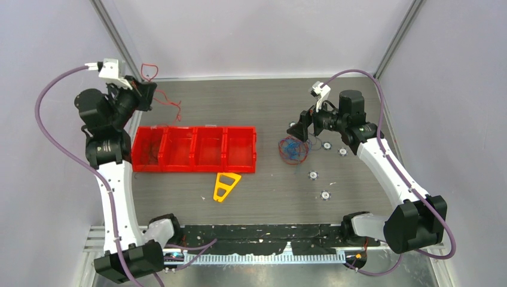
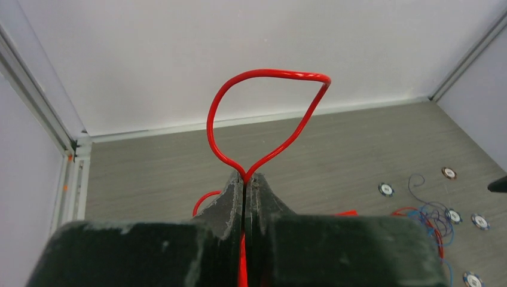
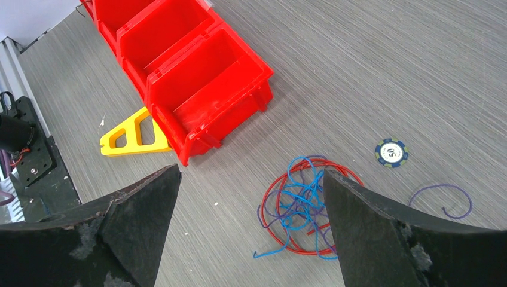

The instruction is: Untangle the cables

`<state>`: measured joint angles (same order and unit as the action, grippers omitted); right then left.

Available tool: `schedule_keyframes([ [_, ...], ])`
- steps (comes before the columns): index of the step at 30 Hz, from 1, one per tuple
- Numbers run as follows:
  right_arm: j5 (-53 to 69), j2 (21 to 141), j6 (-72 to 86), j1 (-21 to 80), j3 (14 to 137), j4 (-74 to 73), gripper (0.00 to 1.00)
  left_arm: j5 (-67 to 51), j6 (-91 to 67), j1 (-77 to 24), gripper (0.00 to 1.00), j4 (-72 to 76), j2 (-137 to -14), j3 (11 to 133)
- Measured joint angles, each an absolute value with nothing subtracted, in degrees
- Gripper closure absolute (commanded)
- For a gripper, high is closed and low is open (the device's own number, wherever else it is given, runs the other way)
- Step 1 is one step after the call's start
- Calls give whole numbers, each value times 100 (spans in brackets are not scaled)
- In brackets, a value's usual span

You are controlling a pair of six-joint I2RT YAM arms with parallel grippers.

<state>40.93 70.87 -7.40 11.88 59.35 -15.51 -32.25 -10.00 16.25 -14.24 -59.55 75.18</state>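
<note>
Left wrist view, left gripper (image 2: 245,177) jaws shut on red cable loop (image 2: 270,74), right gripper (image 3: 251,173) jaws wide open above tangled cables (image 3: 297,206)

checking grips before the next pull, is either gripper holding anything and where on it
The left gripper is shut on a red cable, pinching the base of a loop. The right gripper hangs open over the tangle, empty.

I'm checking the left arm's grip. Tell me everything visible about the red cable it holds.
The red cable is a thin, glossy, plastic-looking wire. The shut left gripper pinches it, so a teardrop loop stands up above the closed jaws. Seen from above, its loose tail curls down toward the far left of the table, well left of the tangle.
</note>
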Motion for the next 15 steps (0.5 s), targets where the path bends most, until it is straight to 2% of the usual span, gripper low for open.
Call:
schedule_keyframes([
  [9, 4007, 7087, -714, 1188, 5933, -1551, 5, -3306, -805, 1625, 100, -1745, -5378, 6860],
  [15, 3986, 7087, -672, 1188, 5920, -1551, 5, -3151, -832, 1643, 100, -1870, -5710, 6215],
])
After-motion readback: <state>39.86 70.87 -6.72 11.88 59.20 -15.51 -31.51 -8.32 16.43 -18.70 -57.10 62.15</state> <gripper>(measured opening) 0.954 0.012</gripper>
